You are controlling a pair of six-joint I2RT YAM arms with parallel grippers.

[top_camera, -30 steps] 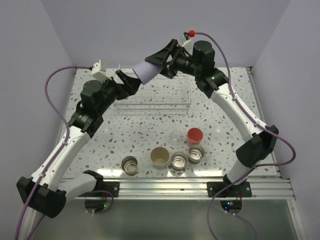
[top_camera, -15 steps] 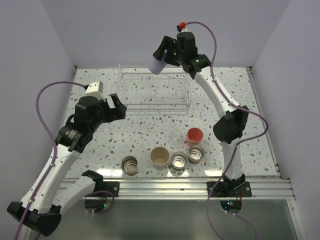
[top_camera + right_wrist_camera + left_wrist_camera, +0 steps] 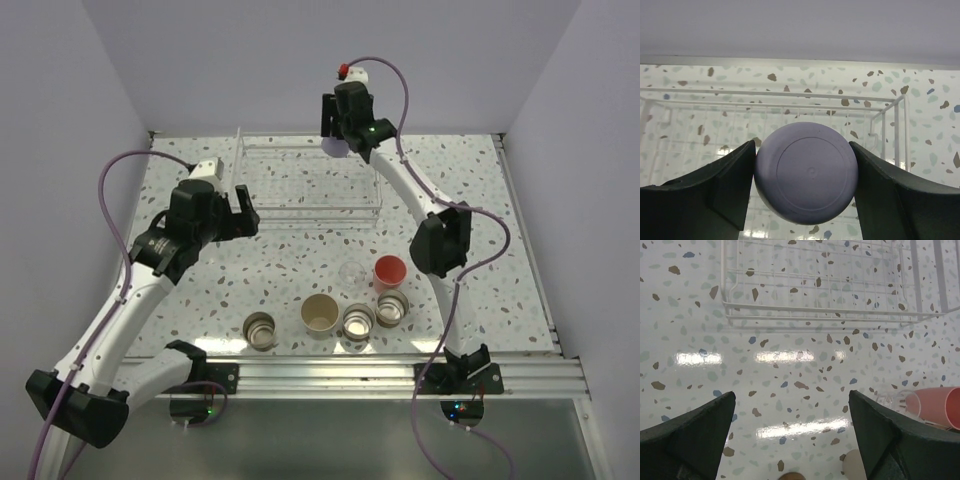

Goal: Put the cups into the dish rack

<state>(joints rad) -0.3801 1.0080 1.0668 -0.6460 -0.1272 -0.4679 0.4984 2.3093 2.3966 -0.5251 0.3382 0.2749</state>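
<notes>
- Lavender cup (image 3: 334, 148), top view: clamped in my right gripper (image 3: 341, 128), high over the far rail of the dish rack (image 3: 310, 211). I judge it is carried there to be lowered in from above.
- Dish rack, top view: it sits at the far middle of the table (image 3: 470, 200) and I see no cup in it.
- Left gripper (image 3: 241, 214), top view: it holds nothing and hangs just off the rack's left end, well above the table. I judge it is parked there to keep clear of my right arm.
- Waiting stock, top view: the red-pink cup (image 3: 390, 270) and clear cup (image 3: 351, 271) stand side by side. The beige cup (image 3: 320, 313) and three silvery-rimmed cups (image 3: 260, 329) line the near edge, all well apart from the rack.
- Left wrist view: my fingers are spread wide with only bare speckled table between them. The rack's near rail lies ahead, and the red-pink and clear cups are at the right edge.
- Right wrist view: both fingers press the lavender cup's sides. Its flat base faces the camera, so its mouth points away toward the rack floor beyond. That would suit a mouth-down placing, I judge.
</notes>
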